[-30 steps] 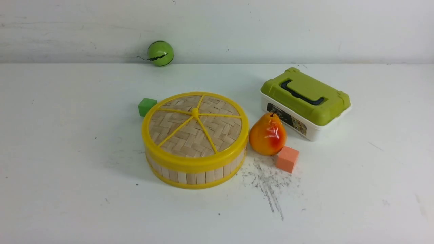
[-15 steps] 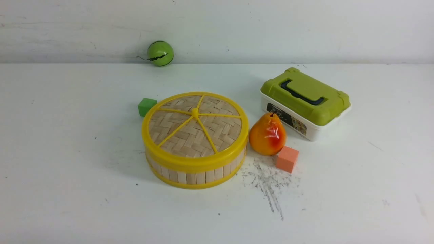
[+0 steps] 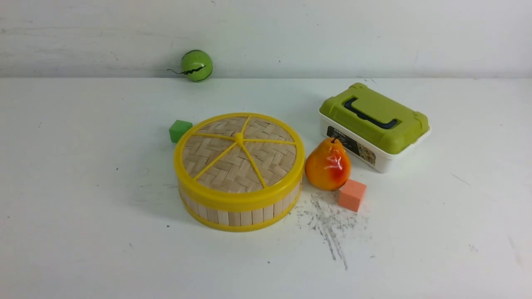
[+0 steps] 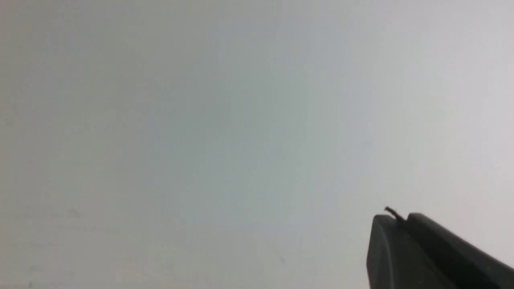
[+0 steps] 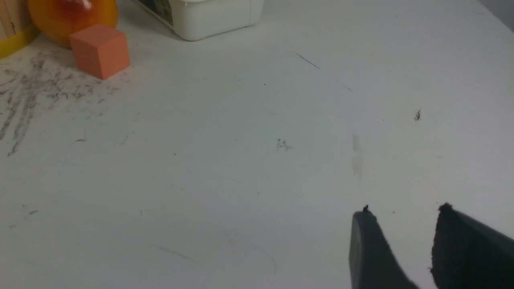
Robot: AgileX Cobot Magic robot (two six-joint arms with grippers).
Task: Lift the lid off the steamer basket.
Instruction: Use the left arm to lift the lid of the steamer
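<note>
The lid (image 3: 239, 155), woven bamboo with a yellow rim, yellow spokes and a centre knob, sits closed on the steamer basket (image 3: 239, 214) in the middle of the table in the front view. A sliver of the basket's yellow rim (image 5: 12, 44) shows in the right wrist view. Neither arm shows in the front view. My left gripper (image 4: 399, 218) is shut and empty over bare white table. My right gripper (image 5: 403, 212) is open and empty over bare table, well away from the basket.
A pear (image 3: 328, 165) and an orange cube (image 3: 352, 195) stand right beside the basket's right side. A white box with an olive-green lid (image 3: 374, 124) is behind them. A green cube (image 3: 180, 130) touches the basket's far left. A green ball (image 3: 196, 65) lies by the back wall.
</note>
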